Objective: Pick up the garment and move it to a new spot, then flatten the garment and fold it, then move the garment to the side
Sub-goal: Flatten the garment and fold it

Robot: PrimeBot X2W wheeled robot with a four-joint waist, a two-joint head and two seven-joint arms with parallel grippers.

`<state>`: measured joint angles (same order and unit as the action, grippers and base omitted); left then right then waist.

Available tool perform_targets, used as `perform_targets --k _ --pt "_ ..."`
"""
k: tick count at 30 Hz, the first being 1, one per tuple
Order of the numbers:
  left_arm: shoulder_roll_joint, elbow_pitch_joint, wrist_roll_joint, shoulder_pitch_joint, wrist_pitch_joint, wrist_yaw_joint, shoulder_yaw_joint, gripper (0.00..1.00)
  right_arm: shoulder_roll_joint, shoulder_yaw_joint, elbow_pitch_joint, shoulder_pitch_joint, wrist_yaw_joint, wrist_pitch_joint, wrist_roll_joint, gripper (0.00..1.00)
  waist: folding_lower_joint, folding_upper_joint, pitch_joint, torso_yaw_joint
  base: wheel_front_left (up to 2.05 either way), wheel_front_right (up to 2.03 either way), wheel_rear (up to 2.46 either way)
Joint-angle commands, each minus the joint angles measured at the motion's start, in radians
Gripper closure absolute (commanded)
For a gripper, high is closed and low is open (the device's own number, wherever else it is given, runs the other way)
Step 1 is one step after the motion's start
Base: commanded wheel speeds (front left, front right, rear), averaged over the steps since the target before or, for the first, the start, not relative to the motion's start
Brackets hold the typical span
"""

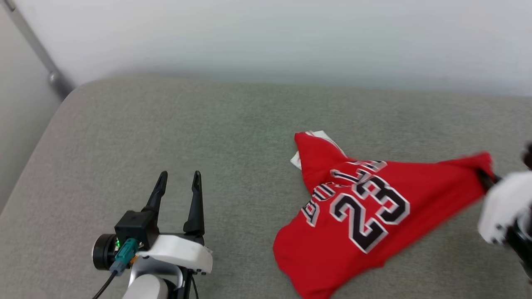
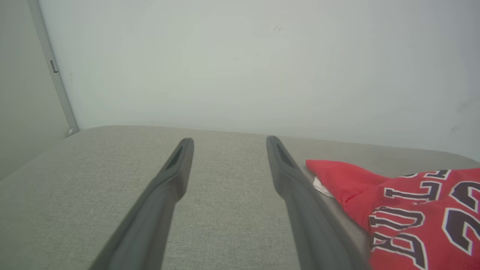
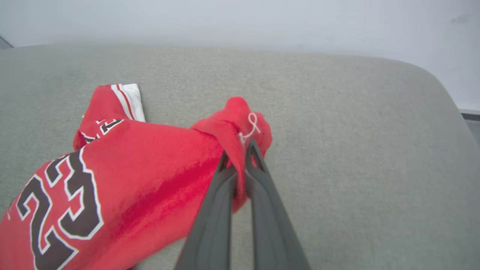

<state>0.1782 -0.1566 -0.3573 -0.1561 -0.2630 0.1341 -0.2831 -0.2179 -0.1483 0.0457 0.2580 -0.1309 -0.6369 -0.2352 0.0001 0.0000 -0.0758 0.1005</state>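
- In the head view you'll find the left gripper (image 1: 180,173) at the lower left, its fingers pointing up the frame, spread and empty above the grey cushion (image 1: 166,124).
- In the same view, the right gripper (image 1: 483,176) reaches in from the right edge, blurred. Its dark fingers are pinched on the right-hand corner of the garment (image 1: 365,216). The red jersey lies right of centre on the cushion, crumpled, with "23" face up, and is drawn into a taut point toward that grip.
- From the left wrist, you look along the left gripper (image 2: 229,140). Its jaws are wide apart with nothing between them, aimed at the pale wall (image 2: 240,56). The garment (image 2: 412,210) sits off to the right, apart from the fingers.
- From the right wrist, the right gripper (image 3: 240,150) is clenched on a bunched red fold of the garment (image 3: 150,161), raised a little off the cushion. A loose white thread (image 3: 252,125) loops just above the fingertips, and a white, red-striped sleeve (image 3: 129,101) shows at the far end.
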Motion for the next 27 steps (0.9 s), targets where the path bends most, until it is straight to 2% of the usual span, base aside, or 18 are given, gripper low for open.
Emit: perform_targets --k 1,4,7,9,12,13,14,15,18,19,20,24,27 --pt "0.006 0.004 -0.004 0.017 -0.001 0.007 0.003 0.00 0.021 -0.052 -0.029 -0.060 0.000 -0.013 0.012 1.00 -0.0001 0.0000 0.027 -0.032 0.00 0.00 0.00" --pt "0.010 0.007 -0.008 0.033 0.003 0.009 0.004 0.00 0.062 -0.195 -0.058 -0.168 0.000 -0.039 0.033 1.00 -0.0001 0.0000 0.040 -0.047 0.00 0.00 0.00" --pt "0.014 0.008 -0.014 0.047 0.013 0.015 0.002 0.00 0.101 -0.314 -0.018 -0.280 0.000 -0.052 0.046 1.00 -0.0001 0.0000 0.051 -0.054 0.00 0.00 0.00" --pt "0.018 0.010 -0.016 0.054 0.019 0.017 0.004 0.00 0.129 -0.367 0.028 -0.326 0.000 -0.039 0.033 1.00 -0.0001 0.0000 0.059 -0.059 0.00 0.00 0.00" --pt "0.022 0.011 -0.018 0.065 0.024 0.022 0.006 0.00 0.147 -0.390 0.086 -0.363 0.000 -0.016 0.038 1.00 -0.0001 0.0000 0.066 -0.063 0.00 0.00 0.00" --pt "0.023 0.013 -0.020 0.071 0.028 0.024 0.006 0.00 0.151 -0.392 0.110 -0.370 0.000 0.005 0.030 0.72 -0.0001 0.0000 0.069 -0.066 0.00 0.00 0.00" --pt "0.023 0.014 -0.022 0.076 0.031 0.026 0.006 0.00 0.154 -0.383 0.127 -0.375 0.000 0.033 0.028 0.29 -0.0001 0.0000 0.073 -0.068 0.00 0.00 0.00" --pt "0.025 0.016 -0.023 0.081 0.035 0.027 0.006 0.00 0.158 -0.371 0.138 -0.376 0.000 0.069 0.022 0.00 -0.0001 0.0000 0.077 -0.070 0.00 0.00 0.00" --pt "0.031 0.021 -0.026 0.095 0.041 0.034 0.008 0.00 0.164 -0.354 0.138 -0.358 0.000 0.218 -0.006 0.00 -0.0001 0.0000 0.085 -0.075 0.00 0.00 0.00" --pt "0.036 0.026 -0.028 0.106 0.046 0.040 0.012 0.00 0.165 -0.361 0.126 -0.346 0.000 0.322 -0.008 0.00 -0.0001 0.0000 0.091 -0.079 0.00 0.00 0.00" --pt "0.038 0.028 -0.030 0.111 0.047 0.042 0.013 0.00 0.166 -0.357 0.118 -0.343 0.000 0.367 -0.002 0.00 -0.0001 0.0000 0.094 -0.080 0.00 0.00 0.00" --pt "0.047 0.038 -0.032 0.131 0.054 0.050 0.018 0.00 0.167 -0.318 0.073 -0.331 0.000 0.506 0.031 0.00 -0.0001 0.0000 0.107 -0.084 0.00 0.00 0.00" --pt "0.050 0.042 -0.034 0.138 0.058 0.054 0.019 0.00 0.167 -0.286 0.048 -0.328 0.000 0.553 0.050 0.00 -0.0001 0.0000 0.113 -0.084 0.00 0.00 0.00"
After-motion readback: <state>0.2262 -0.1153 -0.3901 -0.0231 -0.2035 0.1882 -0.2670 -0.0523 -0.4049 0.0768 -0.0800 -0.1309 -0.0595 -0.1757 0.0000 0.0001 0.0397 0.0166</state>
